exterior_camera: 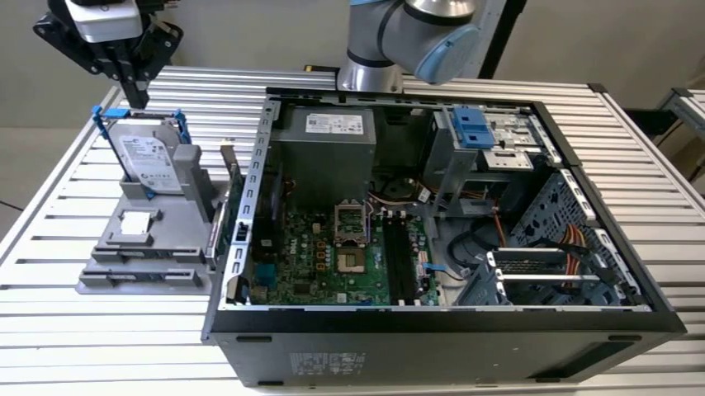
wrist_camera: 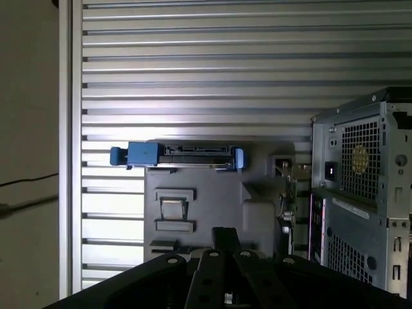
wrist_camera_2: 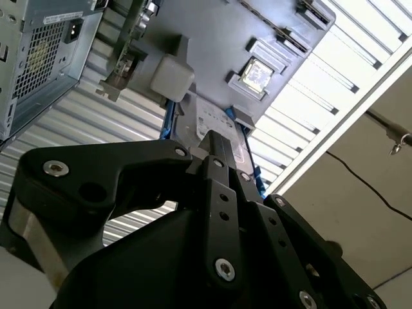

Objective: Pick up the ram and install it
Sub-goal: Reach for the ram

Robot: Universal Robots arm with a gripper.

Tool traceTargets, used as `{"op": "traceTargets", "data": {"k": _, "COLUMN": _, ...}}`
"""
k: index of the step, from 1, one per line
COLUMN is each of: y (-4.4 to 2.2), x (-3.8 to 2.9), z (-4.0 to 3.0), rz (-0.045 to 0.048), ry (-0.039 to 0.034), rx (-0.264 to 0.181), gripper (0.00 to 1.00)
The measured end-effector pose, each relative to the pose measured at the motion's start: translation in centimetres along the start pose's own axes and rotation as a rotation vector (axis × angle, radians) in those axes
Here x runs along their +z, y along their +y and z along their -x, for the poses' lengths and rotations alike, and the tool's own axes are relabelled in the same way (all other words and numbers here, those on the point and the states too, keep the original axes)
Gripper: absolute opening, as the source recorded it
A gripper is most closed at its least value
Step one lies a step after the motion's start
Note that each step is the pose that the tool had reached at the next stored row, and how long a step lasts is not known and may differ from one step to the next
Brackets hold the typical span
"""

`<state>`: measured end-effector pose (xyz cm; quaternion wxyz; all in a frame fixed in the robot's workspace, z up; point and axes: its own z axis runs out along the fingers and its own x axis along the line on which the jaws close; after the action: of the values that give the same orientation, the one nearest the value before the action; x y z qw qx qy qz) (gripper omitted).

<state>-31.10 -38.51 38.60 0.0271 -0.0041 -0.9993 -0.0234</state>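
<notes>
Now, the slatted table (exterior_camera: 111, 330) spans the whole exterior view, and the open case (exterior_camera: 441, 318) lies on it, taking the centre and right of the frame. Inside it the green motherboard (exterior_camera: 330, 256) sits low and centre. The arm (exterior_camera: 408, 33) rises at the top centre, behind the case.

Over on the exterior view's left sits the gray holder (exterior_camera: 144, 256), just beside the case's wall. The silver drive (exterior_camera: 149, 161) with blue handles stands upright in it, at the upper left of the frame. Both wrist views look down on that drive (wrist_camera: 177, 156) (wrist_camera_2: 212, 122), with the holder (wrist_camera: 206, 206) under it and the case (wrist_camera: 360, 193) alongside.

The gripper (exterior_camera: 139, 99) hangs at the upper left of the exterior view, right over the drive's top edge. Its fingers (exterior_camera: 137, 82) look pressed together into one narrow point, with nothing between them. Both wrist views show the same closed tip (wrist_camera_2: 219, 138) (wrist_camera: 225, 232), pointing at the holder.

And the ram (exterior_camera: 234, 186): it stands on edge at the holder's front end, at the lower left in the exterior view. It sits in front of the drive, apart from the gripper, not yet picked up.
</notes>
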Motion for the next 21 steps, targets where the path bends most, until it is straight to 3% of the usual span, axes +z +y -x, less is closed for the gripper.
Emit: {"op": "traceTargets", "data": {"k": 21, "y": -1.12, "x": 0.02, "z": -0.07, "rz": -0.0001, "ry": 0.0014, "rx": -0.002, "gripper": 0.00}}
